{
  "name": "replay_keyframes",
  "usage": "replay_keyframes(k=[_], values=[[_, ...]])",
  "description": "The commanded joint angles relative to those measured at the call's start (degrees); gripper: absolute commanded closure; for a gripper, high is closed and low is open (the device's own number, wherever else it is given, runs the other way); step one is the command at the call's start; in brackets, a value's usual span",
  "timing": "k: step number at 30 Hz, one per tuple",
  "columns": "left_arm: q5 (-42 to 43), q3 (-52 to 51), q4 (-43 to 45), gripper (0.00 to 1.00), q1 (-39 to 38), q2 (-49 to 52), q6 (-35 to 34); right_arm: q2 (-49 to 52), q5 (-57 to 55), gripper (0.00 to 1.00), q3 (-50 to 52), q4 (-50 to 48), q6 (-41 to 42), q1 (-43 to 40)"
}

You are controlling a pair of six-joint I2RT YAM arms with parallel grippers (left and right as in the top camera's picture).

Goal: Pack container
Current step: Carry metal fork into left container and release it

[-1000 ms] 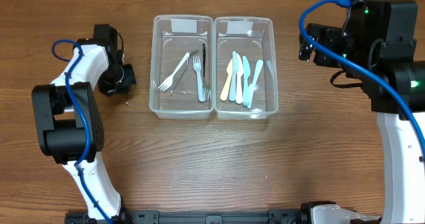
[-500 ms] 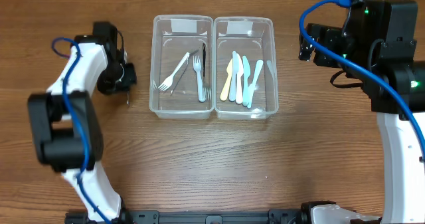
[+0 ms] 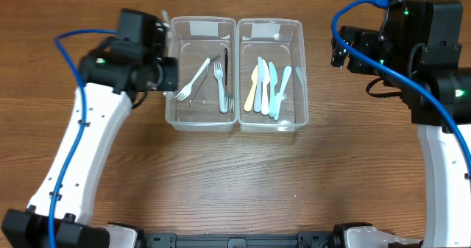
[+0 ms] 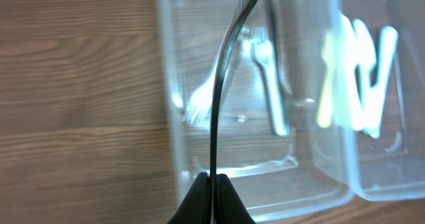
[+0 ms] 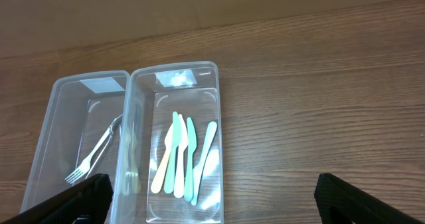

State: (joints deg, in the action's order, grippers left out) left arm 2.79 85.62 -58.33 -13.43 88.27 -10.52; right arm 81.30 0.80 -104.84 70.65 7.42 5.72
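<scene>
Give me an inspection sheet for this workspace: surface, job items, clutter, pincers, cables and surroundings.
Surface: wooden table, no spills seen.
Job's things: left container holds forks; right container holds pastel knives; both lidless, side by side.
Clutter: nothing seen.
Pincers: left pincer shut on a thin dark utensil at the left container's outer wall; right pincer open, empty.
Cables: blue cable on the left arm, another on the right, both away from the containers.
Surroundings: nothing seen.

The left arm (image 3: pixel 87 141) and right arm (image 3: pixel 441 174) are white shells with black joint housings, each trailing a blue cable (image 3: pixel 73 34). Green lights (image 3: pixel 404 12) glow at upper right; the left gripper (image 4: pixel 212 179) is black.
</scene>
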Motion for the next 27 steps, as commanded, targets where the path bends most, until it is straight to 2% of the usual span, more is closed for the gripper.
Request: replay_keyframes(k=[1, 5, 11, 18, 20, 21, 23, 27], values=[[-0.2, 0.5, 2.4, 0.96, -3.9, 2.6, -1.3, 0.1, -0.7, 0.00, -0.2, -0.2, -0.2, -0.2], [-1.1, 0.5, 5.9, 0.96, -6.4, 7.1, -1.4, 0.1, -0.7, 0.00, -0.2, -0.2, -0.2, -0.2], [-1.2, 0.5, 8.7, 0.96, -6.8, 16.7, -7.6, 0.1, -0.7, 0.00, -0.2, -0.2, -0.2, -0.2], [1.7, 0.5, 13.2, 0.96, -6.7, 24.1, -10.3, 0.1, -0.7, 0.00, -0.2, -0.2, -0.2, -0.2], [1.7, 0.5, 14.1, 0.57, -6.7, 24.5, -11.2, 0.1, -0.7, 0.00, -0.2, -0.2, -0.2, -0.2], [1.7, 0.7, 14.1, 0.43, -6.7, 24.4, -11.2, 0.1, -0.7, 0.00, -0.2, -0.2, -0.2, -0.2], [1.8, 1.7, 12.8, 0.41, -6.6, 24.3, -11.1, 0.1, -0.7, 0.00, -0.2, -0.2, -0.2, -0.2], [1.8, 8.3, 4.2, 0.47, -5.7, 24.0, -9.4, 0.1, -0.7, 0.00, -0.2, -0.2, -0.2, -0.2]])
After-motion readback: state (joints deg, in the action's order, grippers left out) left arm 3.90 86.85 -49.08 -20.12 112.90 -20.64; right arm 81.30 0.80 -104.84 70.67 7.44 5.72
